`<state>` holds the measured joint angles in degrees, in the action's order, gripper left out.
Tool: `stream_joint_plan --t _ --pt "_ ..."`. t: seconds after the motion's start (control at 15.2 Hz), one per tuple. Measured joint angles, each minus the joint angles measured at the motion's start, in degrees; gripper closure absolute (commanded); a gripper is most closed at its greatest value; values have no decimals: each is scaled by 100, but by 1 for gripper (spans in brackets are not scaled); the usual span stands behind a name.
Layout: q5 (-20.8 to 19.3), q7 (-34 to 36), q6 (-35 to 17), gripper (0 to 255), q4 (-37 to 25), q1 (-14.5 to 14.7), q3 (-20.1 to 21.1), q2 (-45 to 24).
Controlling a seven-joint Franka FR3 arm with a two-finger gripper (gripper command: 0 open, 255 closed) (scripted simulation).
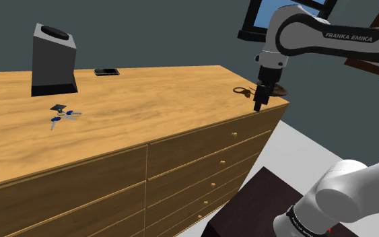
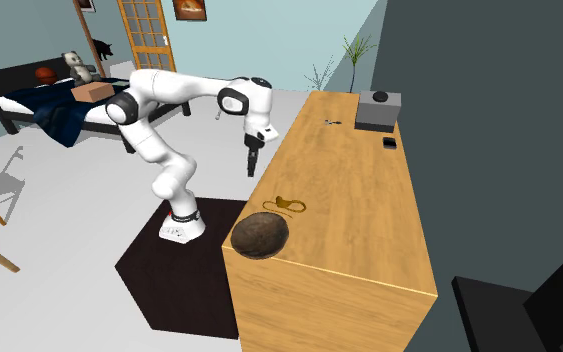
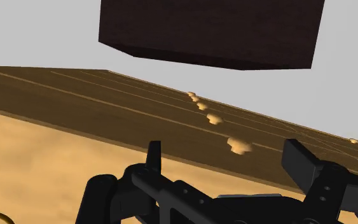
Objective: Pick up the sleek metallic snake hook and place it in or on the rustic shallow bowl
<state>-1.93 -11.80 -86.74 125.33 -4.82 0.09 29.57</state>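
Gripper (image 1: pixel 258 105) jaws apart, empty, hanging just off the front edge of the dresser (image 2: pixel 359 200). Snake hook (image 2: pixel 289 205) lies flat just beside the brown bowl (image 2: pixel 260 236), on its gripper side. Reach goes bowl-ward; hook axis unclear.

The white arm (image 1: pixel 329 39) bears the words "FRANKA EMIKA" in white on its dark band.

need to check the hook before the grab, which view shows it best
The second exterior view: the hook lies whole on the dresser top, beside the bowl. The shoulder view shows it small and far off, next to the gripper. The wrist view has a thin curved sliver, possibly it.
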Motion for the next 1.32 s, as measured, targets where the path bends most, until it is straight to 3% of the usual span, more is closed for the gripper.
stream_joint_plan --t 0.4,0.86,1.32 --pt "-421 -210 -82 0 -972 -227 -217 -1095" --pt "-799 -466 119 0 -2550 -452 -444 -2479" --pt "-870 -491 -324 0 -2188 -518 -517 -2552"
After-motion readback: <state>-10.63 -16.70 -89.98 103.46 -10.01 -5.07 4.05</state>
